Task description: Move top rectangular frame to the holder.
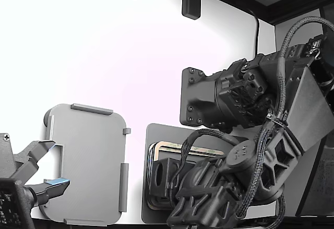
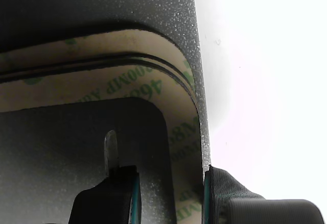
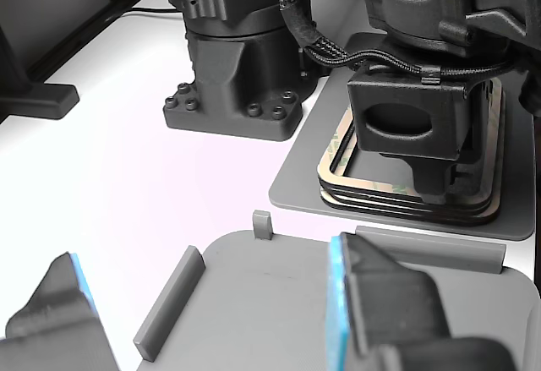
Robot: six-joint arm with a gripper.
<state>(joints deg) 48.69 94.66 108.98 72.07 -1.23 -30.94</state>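
Wrist view: you see the black gripper [image 2: 168, 193] with its 2 fingers straddling one side of the top tan-beige rounded-rectangular frame [image 2: 122, 83], which carries faint green print; the jaws stand narrow, not visibly clamped. About 3 such frames sit stacked on 1 dark grey flat mat [image 3: 304, 181]. 1 light grey tabbed holder plate [image 1: 86, 166] lies apart, at the exterior view's left.

A: Harsh overhead light blows the white counter [image 1: 104, 57] out to glare in all views.
B: In the wrist view, the near pincer [image 2: 168, 193] blurs; the frame [image 2: 127, 83] stays soft, shadowed above.
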